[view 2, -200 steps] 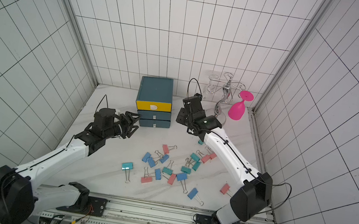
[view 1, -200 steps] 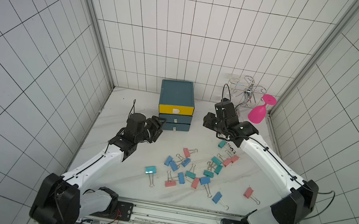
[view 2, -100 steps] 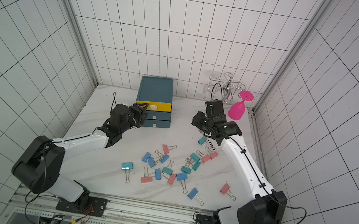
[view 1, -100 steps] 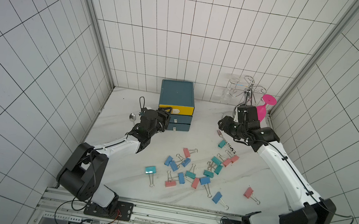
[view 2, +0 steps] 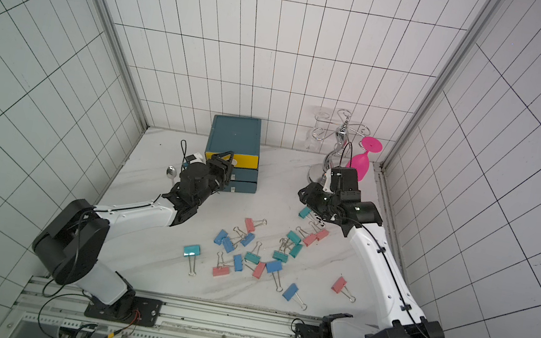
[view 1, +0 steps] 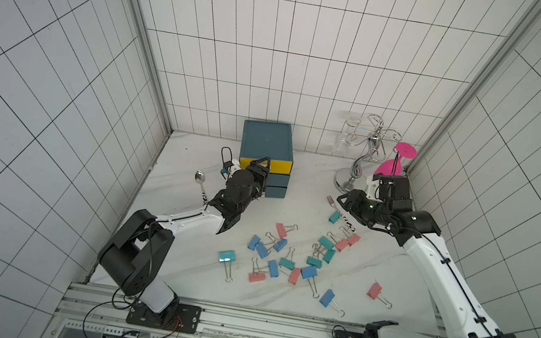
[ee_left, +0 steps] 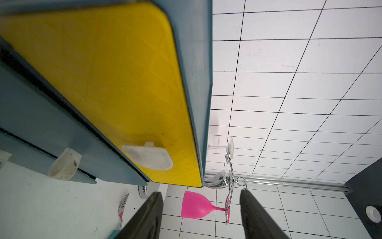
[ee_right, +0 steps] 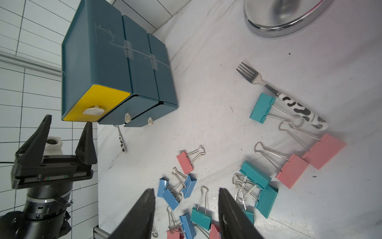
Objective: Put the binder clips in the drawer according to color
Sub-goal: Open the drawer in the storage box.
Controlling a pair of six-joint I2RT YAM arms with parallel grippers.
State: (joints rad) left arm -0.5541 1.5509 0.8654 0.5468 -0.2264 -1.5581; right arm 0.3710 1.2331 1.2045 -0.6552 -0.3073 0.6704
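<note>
Binder clips (view 1: 286, 263): lying loose on the white tabletop (view 1: 167, 197) in front of the drawer unit (view 1: 267, 143), with teal, blue and salmon-pink ones mixed together; none is sitting in a drawer or being held.
Drawer unit: standing at the back wall with all three drawers shut, the yellow top drawer (ee_left: 103, 82) sitting over two teal ones.
Left gripper (view 1: 262, 174): hovering just in front of the yellow front, jaws standing apart with nothing between them.
Right gripper (ee_right: 186, 190): hanging over the far right end of the scatter, jaws likewise apart and carrying nothing; a teal clip (ee_right: 262, 107) beside the fork (ee_right: 256, 79) is lying closest.
Nearer arm: the left one is sitting nearer the drawers, the right one nearer the clips.
Deciding relation: the white handle tab (ee_left: 147, 157) is sitting off to one side of the left jaws' gap rather than inside it, and its long axis is running roughly along the line from finger to finger.
Judged step: opening the yellow drawer seems to be coming first; the left gripper is probably needing to shift across to the tab and turn or hook it before pulling.
Risk: a light unit may be sliding forward with the pull.
</note>
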